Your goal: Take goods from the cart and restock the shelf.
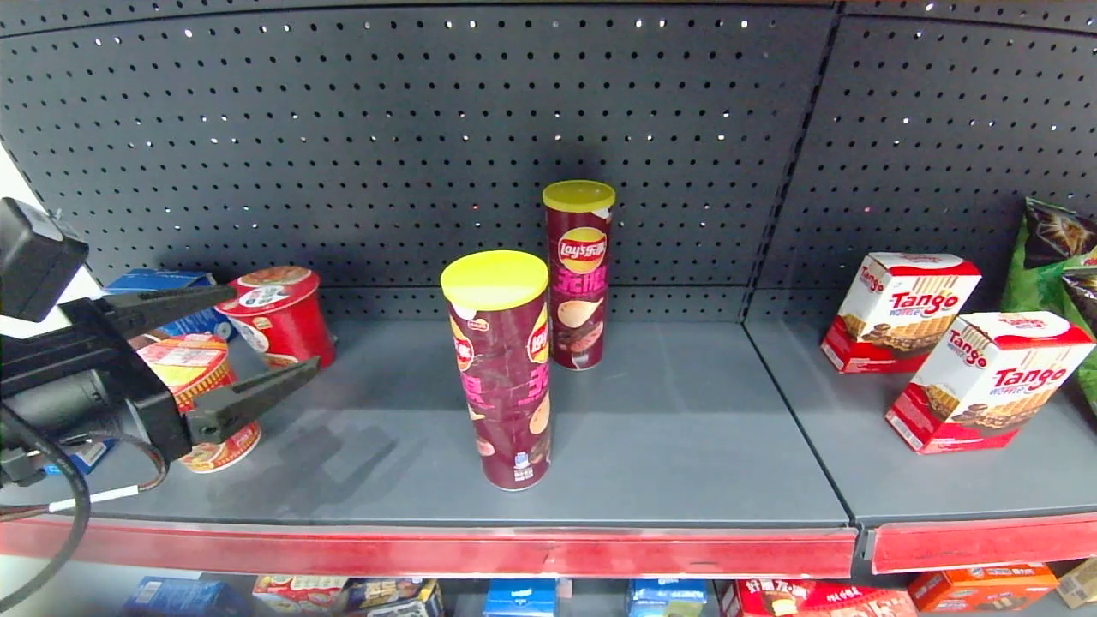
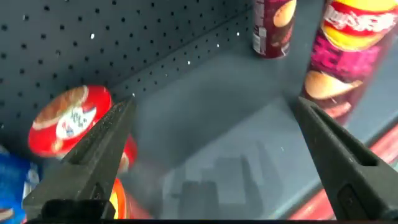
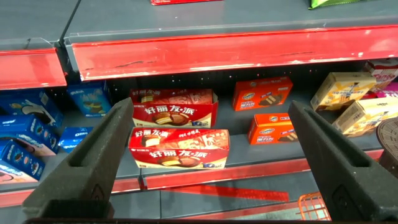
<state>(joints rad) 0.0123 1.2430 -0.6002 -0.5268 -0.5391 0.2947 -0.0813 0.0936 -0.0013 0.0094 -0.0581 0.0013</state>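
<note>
Risk sitting with left gripper (image 1: 272, 332): fingers spread wide, gripping nothing, hanging just beside red noodle cup (image 1: 283, 321) at left end of shelf (image 1: 686, 428). Front chip can (image 1: 506, 377) standing upright near shelf lip, tall and narrow; rear chip can (image 1: 578, 274) standing close to back panel. Careless sideways sweep likely toppling front can over edge, or knocking cup. Right gripper (image 3: 209, 104) gaping empty too, facing lower shelves.

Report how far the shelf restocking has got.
Done: two maroon cylindrical chip canisters with yellow lids stand upright on the grey metal shelf, one near the front edge, one nearer the back wall. In hand: nothing; the left end effector is open beside the red round noodle cups, the right end effector open before the lower shelves. Left: bare shelf surrounds the canisters; how many goods remain, I cannot tell.
</note>
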